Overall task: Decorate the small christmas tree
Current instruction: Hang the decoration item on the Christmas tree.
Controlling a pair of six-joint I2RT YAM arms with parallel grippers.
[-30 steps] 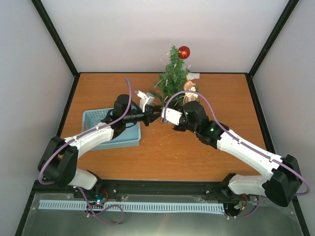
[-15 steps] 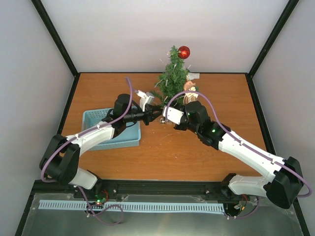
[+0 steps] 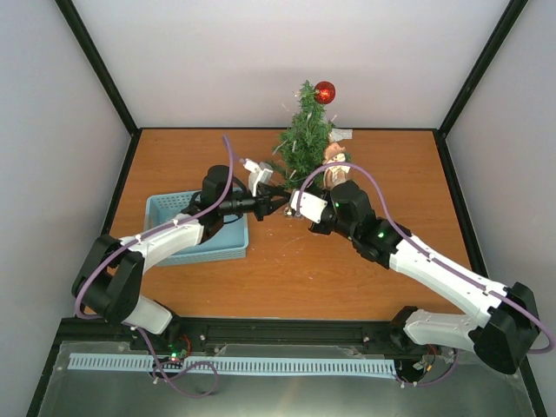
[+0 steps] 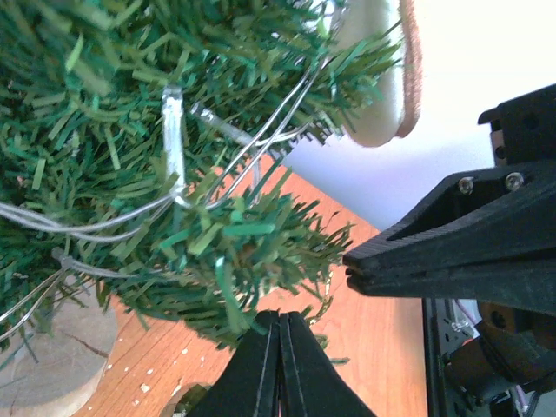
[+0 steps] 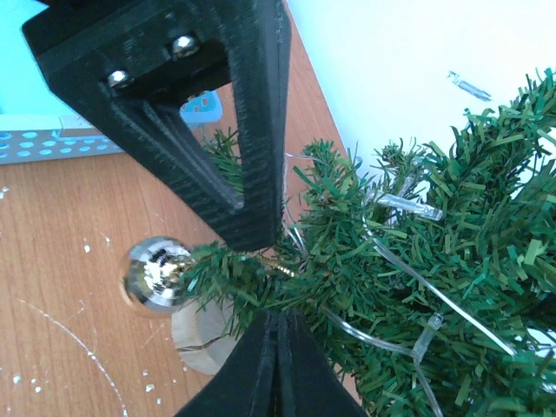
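The small christmas tree (image 3: pixel 304 139) stands at the back of the table with a red ball (image 3: pixel 324 91) near its top and a light string in its branches. My left gripper (image 3: pixel 276 204) and right gripper (image 3: pixel 294 205) meet tip to tip at its lowest front branches. In the left wrist view the left gripper (image 4: pixel 280 339) is shut just under a branch, with nothing seen between its fingers. In the right wrist view the right gripper (image 5: pixel 278 343) is shut against the needles. A shiny silver-gold ball (image 5: pixel 156 274) sits at a low branch tip, a gold thread (image 5: pixel 280 268) beside it.
A light blue basket (image 3: pixel 178 248) sits left of the tree, under the left arm. A small figure ornament (image 3: pixel 334 156) hangs on the tree's right side. The tree's round pale base (image 5: pixel 204 339) rests on the wooden table. Walls close the table at the back and both sides.
The right arm has shifted slightly to the right. Both grippers stay shut at the tree's low branches.
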